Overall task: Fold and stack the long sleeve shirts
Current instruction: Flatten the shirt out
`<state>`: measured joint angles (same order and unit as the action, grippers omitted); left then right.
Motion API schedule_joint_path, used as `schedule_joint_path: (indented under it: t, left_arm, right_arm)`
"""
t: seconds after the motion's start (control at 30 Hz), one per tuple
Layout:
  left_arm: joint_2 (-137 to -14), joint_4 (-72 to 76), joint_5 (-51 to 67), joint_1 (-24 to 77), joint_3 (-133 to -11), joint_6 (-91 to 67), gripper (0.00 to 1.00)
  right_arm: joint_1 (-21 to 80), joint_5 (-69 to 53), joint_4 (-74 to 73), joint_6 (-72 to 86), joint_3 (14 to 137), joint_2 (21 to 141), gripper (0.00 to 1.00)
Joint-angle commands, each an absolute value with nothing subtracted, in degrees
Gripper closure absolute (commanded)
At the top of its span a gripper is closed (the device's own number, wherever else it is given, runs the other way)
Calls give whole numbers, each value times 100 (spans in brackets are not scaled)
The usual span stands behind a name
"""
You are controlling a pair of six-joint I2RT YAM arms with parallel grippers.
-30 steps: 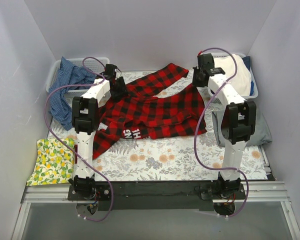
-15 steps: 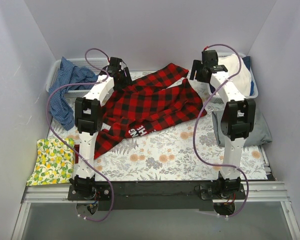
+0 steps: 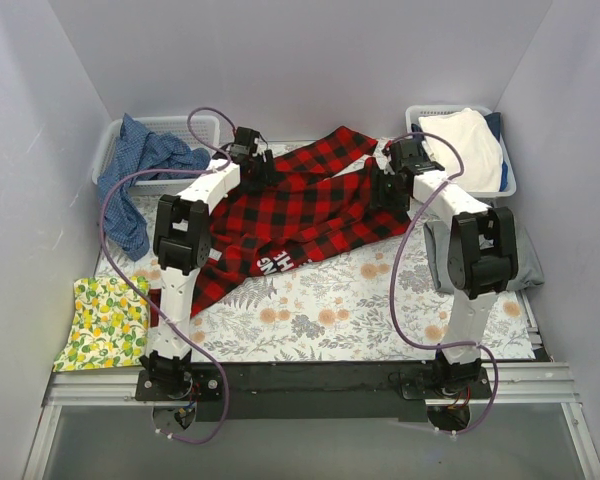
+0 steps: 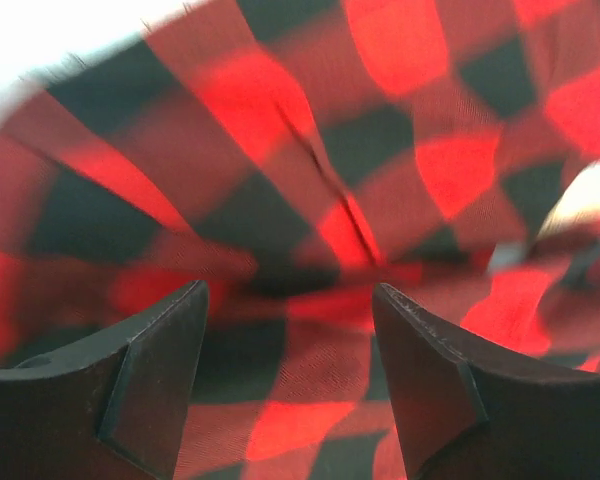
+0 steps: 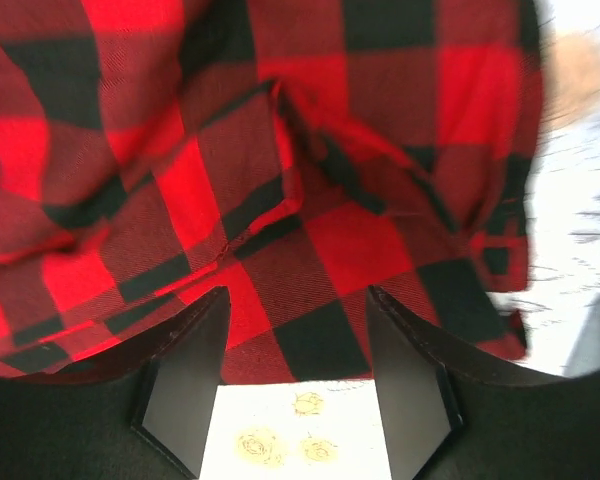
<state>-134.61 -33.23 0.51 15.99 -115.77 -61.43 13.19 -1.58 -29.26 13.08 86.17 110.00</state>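
Note:
The red-and-black plaid long sleeve shirt (image 3: 310, 215) lies spread across the floral table cover, white lettering (image 3: 280, 262) near its front edge and one sleeve reaching toward the back. My left gripper (image 3: 255, 170) hovers open over its back left part; plaid cloth (image 4: 310, 200) fills the left wrist view, with nothing gripped between the jaws (image 4: 290, 375). My right gripper (image 3: 385, 190) stands open over the shirt's right edge (image 5: 320, 330), bare table cover showing between its fingers (image 5: 185, 385). A grey shirt (image 3: 530, 262) lies at the right, partly behind the right arm.
A basket at the back right holds a cream-white and navy pile (image 3: 468, 148). Blue cloth (image 3: 140, 160) hangs out of the back left basket. A yellow lemon-print cloth (image 3: 105, 320) lies at the front left. Purple cables loop around both arms.
My right gripper opened, let the plaid shirt drop and came down toward its right edge. The left gripper opened wider and moved right along the shirt's back edge. The shirt now lies flatter.

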Motion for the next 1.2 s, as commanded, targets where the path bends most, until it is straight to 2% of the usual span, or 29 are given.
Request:
schedule_joint_path:
  t: [0.0, 0.33, 0.6, 0.7, 0.73, 0.8, 0.83, 0.87, 1.0, 1.17]
  left_arm:
    - [-12824, -3279, 70, 1854, -11032, -6108, 34]
    - [-12841, -3261, -324, 1881, -10740, -6029, 34]
    - [-13271, -3656, -914, 1854, -11363, -6196, 33]
    - [-13377, -3683, -967, 1846, -11574, -6214, 32]
    - [-13394, -3674, -975, 1846, -11619, -6214, 32]
    - [-13508, -3700, -976, 1846, -11759, -6196, 32]
    - [-13552, -3726, -976, 1846, -11908, -6196, 32]
    - [-13648, -3779, -984, 1837, -11970, -6196, 32]
    - [-13825, -3797, -1019, 1837, -12094, -6187, 32]
    - [-14018, -3692, -984, 1819, -12059, -6144, 35]
  right_arm:
    - [1424, -299, -2874, 1186, 8683, 11249, 36]
    - [1459, -791, -2742, 1538, 9509, 11891, 37]
    - [1477, -774, -2627, 1758, 9658, 11970, 38]
    - [1476, -747, -2820, 1819, 9939, 12269, 48]
    - [1468, -721, -2847, 1880, 9993, 12330, 57]
    - [1485, -581, -2891, 1907, 10020, 12401, 70]
    - [1477, -476, -2926, 1942, 10011, 12375, 87]
    - [1477, -388, -2953, 1934, 9993, 12340, 96]
    - [1468, -71, -3278, 1811, 9477, 11727, 99]
    - [1468, 158, -3287, 1731, 7292, 9627, 99]
